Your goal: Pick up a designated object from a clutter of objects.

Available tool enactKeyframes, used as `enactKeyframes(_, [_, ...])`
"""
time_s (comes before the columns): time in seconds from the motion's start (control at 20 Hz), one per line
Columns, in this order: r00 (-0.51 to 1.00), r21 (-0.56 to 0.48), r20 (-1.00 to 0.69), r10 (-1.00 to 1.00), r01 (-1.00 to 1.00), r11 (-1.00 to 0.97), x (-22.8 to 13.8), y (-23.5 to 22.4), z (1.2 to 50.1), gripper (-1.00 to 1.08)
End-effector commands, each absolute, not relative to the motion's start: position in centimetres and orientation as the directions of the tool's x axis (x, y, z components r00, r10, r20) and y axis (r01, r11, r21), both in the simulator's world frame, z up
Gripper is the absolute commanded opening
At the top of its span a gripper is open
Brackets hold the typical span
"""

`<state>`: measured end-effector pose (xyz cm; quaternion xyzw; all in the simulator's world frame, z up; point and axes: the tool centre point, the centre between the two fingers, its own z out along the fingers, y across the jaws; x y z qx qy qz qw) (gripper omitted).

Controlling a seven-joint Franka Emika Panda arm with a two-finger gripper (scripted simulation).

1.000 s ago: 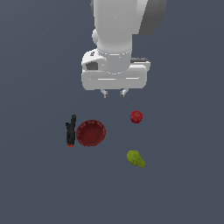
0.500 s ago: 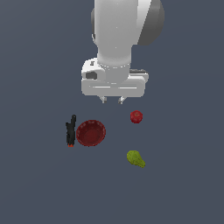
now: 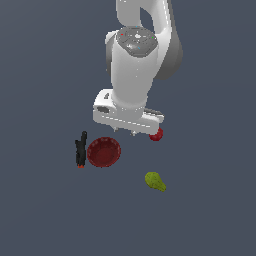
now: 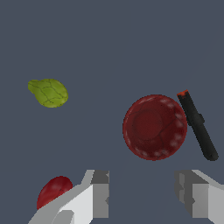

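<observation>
The arm has tilted and dropped lower than before — its gripper, jaws spread apart and empty, hangs to one side of the bowl, which sits on the plain grey floor just beside the clamp.

You see the end effector with fingers spread, holding nothing. The dark red bowl sits just beside the black clamp; pear and red ball lie apart.
</observation>
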<state>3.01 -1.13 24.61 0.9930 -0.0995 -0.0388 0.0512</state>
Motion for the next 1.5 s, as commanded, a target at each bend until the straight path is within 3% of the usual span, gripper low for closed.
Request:
enactKeyframes(0.0, [0.965, 0.142, -0.076, -0.253, -0.241, -0.96, 3.6, -1.6, 22.8, 0.28])
enactKeyframes(0.9, [0.834, 0.385, -0.032, -0.551, -0.498, -0.777, 5.6, -4.7, 9.8, 0.28])
enactKeyframes(1.45, [0.792, 0.447, 0.012, -0.61, -0.55, -0.705, 5.6, -5.6, 6.0, 0.28])
